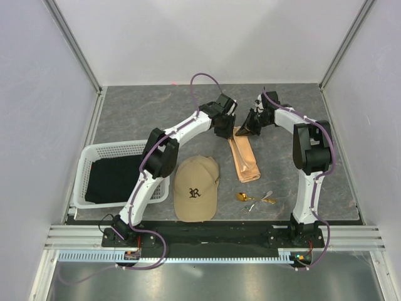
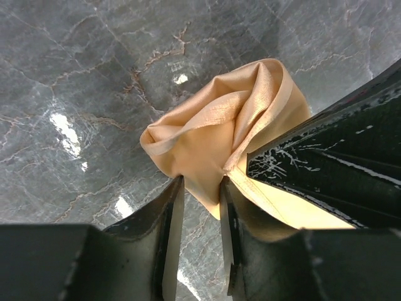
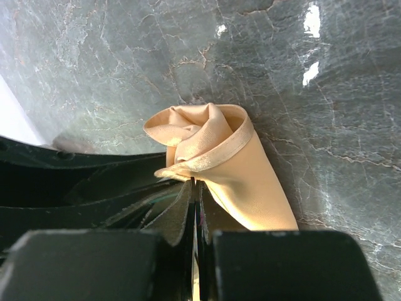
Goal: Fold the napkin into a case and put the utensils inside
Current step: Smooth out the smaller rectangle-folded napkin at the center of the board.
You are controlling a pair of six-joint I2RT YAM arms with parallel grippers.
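Right claw [image 3: 193, 183] clamped on napkin [image 3: 247, 185] end, likely propping the case mouth; left claw [image 2: 200, 183] apart at the cloth edge.

The grey marbled table [image 1: 138, 113] carries 1 folded napkin [image 1: 245, 160], 1 tan cap [image 1: 196, 188], loose utensils [image 1: 255, 199] and 1 white basket [image 1: 84, 169].

Both arms reach forward, elbows bent, wrists tipped down. The left gripper [image 1: 225, 127] has its jaws slightly parted. The right gripper [image 1: 249, 129], at its 3 o'clock, pinches the napkin [image 1: 244, 160].
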